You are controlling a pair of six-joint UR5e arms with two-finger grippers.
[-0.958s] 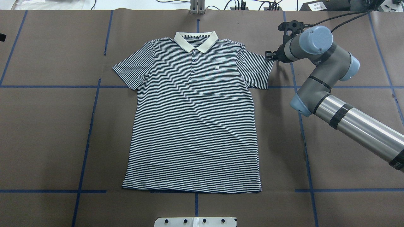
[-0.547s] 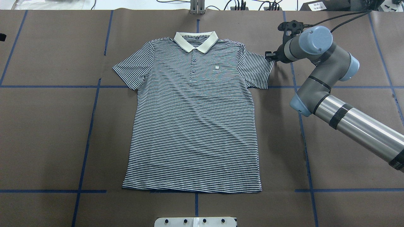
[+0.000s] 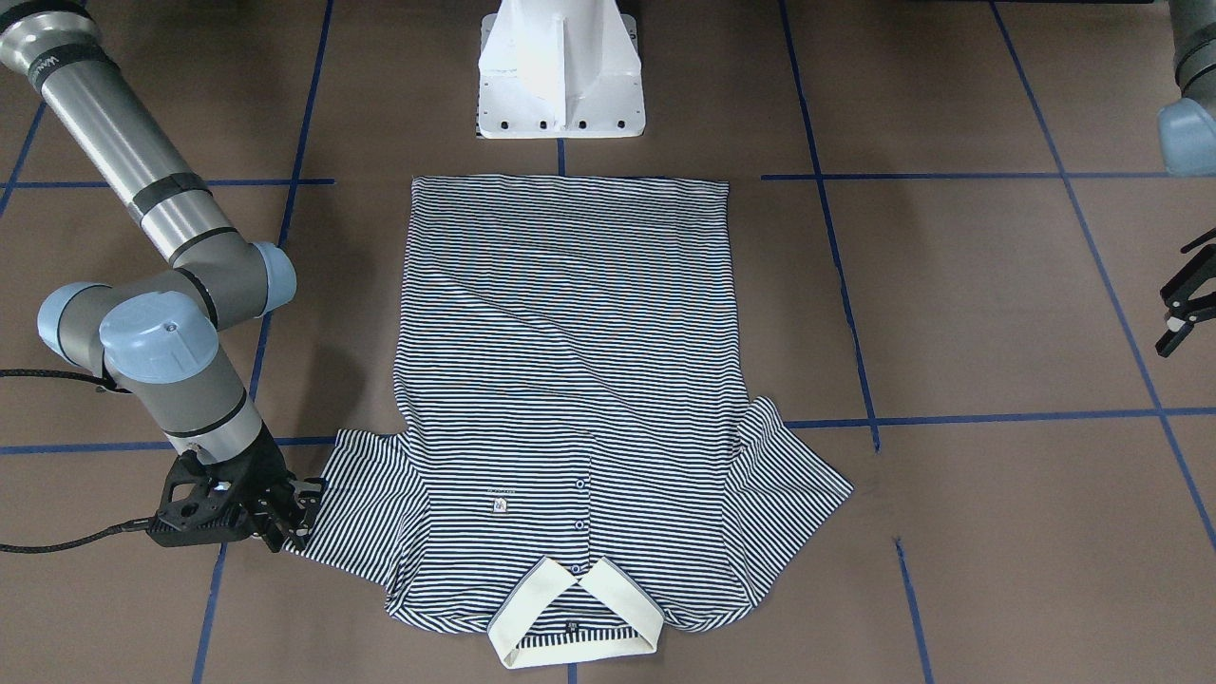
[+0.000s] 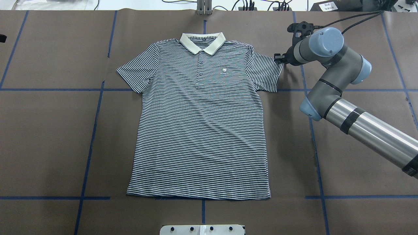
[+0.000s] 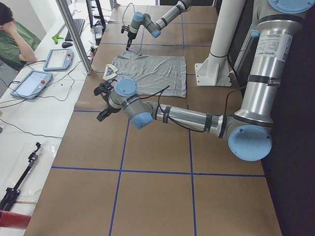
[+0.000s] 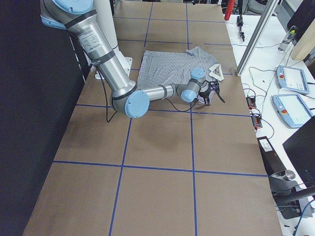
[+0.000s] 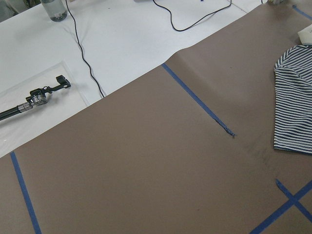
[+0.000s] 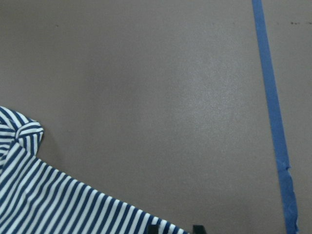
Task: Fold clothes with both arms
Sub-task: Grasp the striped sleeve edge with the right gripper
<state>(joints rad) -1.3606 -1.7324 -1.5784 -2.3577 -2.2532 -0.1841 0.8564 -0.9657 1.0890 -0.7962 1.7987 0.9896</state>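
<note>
The striped polo shirt [image 4: 202, 130] lies flat and face up on the brown table, its cream collar [image 4: 202, 42] at the far side. My right gripper [image 4: 278, 58] is low at the outer edge of the shirt's right sleeve [image 4: 266, 71]. It is closing, and in the right wrist view the sleeve hem [image 8: 48, 195] runs in between its fingertips [image 8: 197, 228]. My left gripper [image 3: 1176, 309] hangs open and empty far out to the side, well clear of the other sleeve [image 7: 292, 97].
The white pedestal base [image 3: 560, 76] stands just behind the shirt's hem. Blue tape lines [image 4: 94, 124] cross the table cover. Beyond the far edge is a white bench with cables, tablets [image 5: 32, 83], a metal tool [image 7: 34, 97] and a seated person [image 5: 15, 34].
My right gripper has closed further. The shirt lies as before.
</note>
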